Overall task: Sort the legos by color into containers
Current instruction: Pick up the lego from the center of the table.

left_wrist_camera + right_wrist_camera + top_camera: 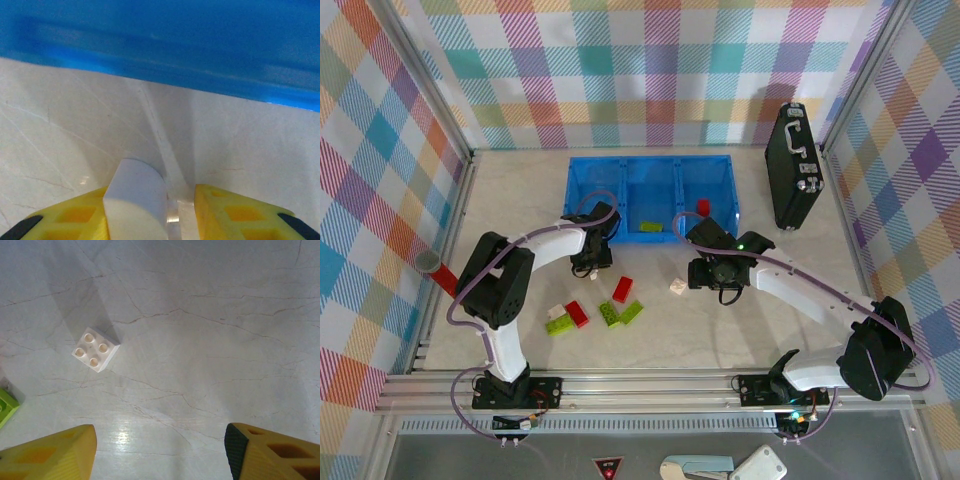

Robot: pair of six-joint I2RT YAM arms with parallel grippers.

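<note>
**Cream-white brick [135, 200] between open fingers near the edge of the blue tray [165, 45], most bricks not yet sorted**

Closest to the left wrist camera, the cream-white brick stands between the still-open yellow fingers of the left gripper [152, 205], just short of the tray's near wall. From above, that gripper is seen at the tray's front edge, before the left compartment [600, 190], in which no brick can be made out. One lime green brick [649, 227] lies in the middle compartment [653, 185] and one red brick [702, 206] in the right compartment [712, 180].

A second white brick [95, 349] lies studs up on the table [720, 340], ahead and to the left of the right gripper [157, 445], whose fingers are spread wide with nothing between them. Nearer the arm bases, the scattered bricks [610, 312] are seen loose on the table between the two arms: two red, three lime green and one more white.

Two bricks are judged to be sorted and a third about to be grasped. About seven others are judged to be left on the table, so the task is taken to be well under half done.

At the back right a black case [793, 165] stands apart from the tray
</note>
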